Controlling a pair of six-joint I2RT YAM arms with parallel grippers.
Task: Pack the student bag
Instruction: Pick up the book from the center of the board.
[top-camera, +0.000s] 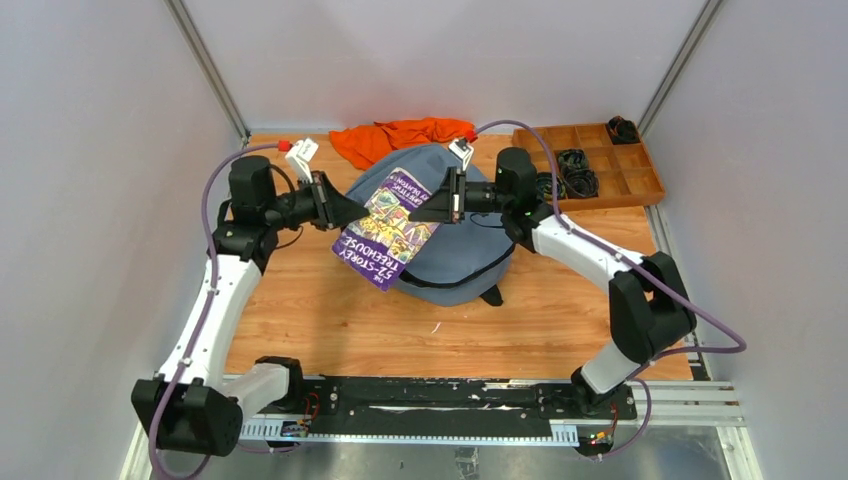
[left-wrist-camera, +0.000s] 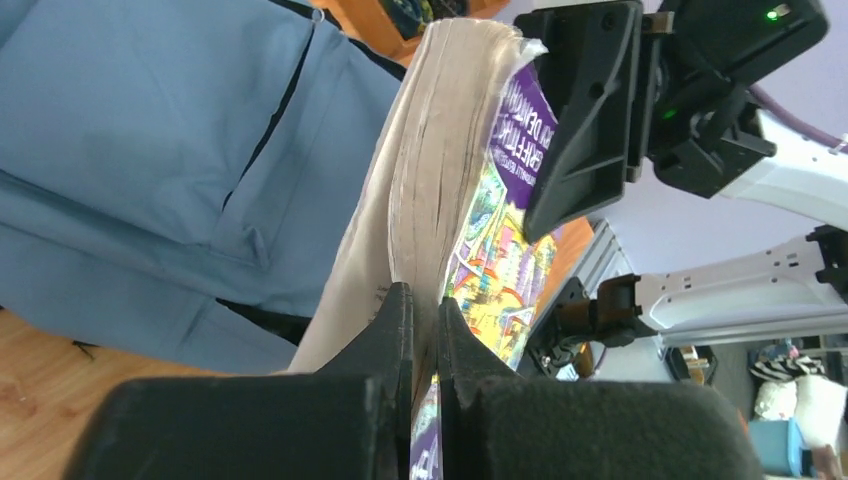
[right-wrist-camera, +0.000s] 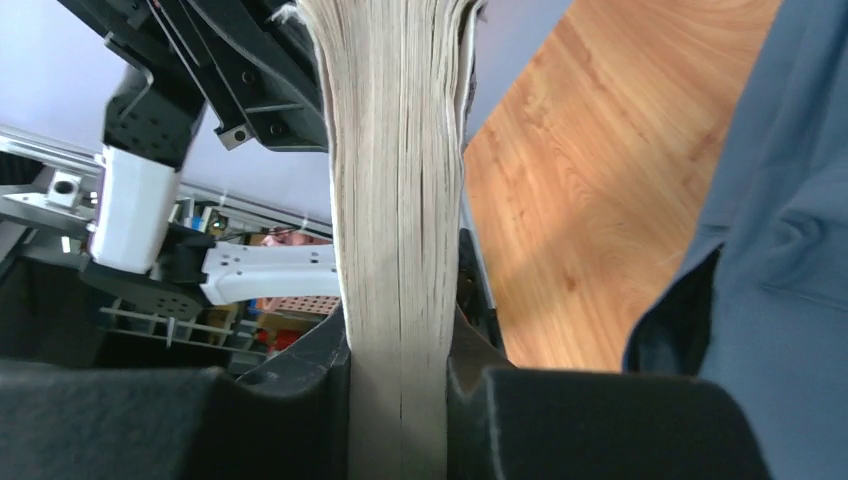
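The grey-blue student bag (top-camera: 460, 240) lies on the wooden table at centre back; it also shows in the left wrist view (left-wrist-camera: 150, 150) and the right wrist view (right-wrist-camera: 790, 200). A purple paperback book (top-camera: 385, 228) is held tilted in the air above the bag's left side. My left gripper (top-camera: 350, 211) is shut on the book's left edge; its jaws pinch the front cover (left-wrist-camera: 495, 250) and a few pages. My right gripper (top-camera: 432, 197) is shut on the book's right edge, jaws clamped on the full page block (right-wrist-camera: 395, 200).
An orange cloth (top-camera: 400, 138) lies behind the bag. A wooden compartment tray (top-camera: 600, 165) with black cables stands at the back right. Grey walls close in on the left, back and right. A metal rail runs along the near table edge.
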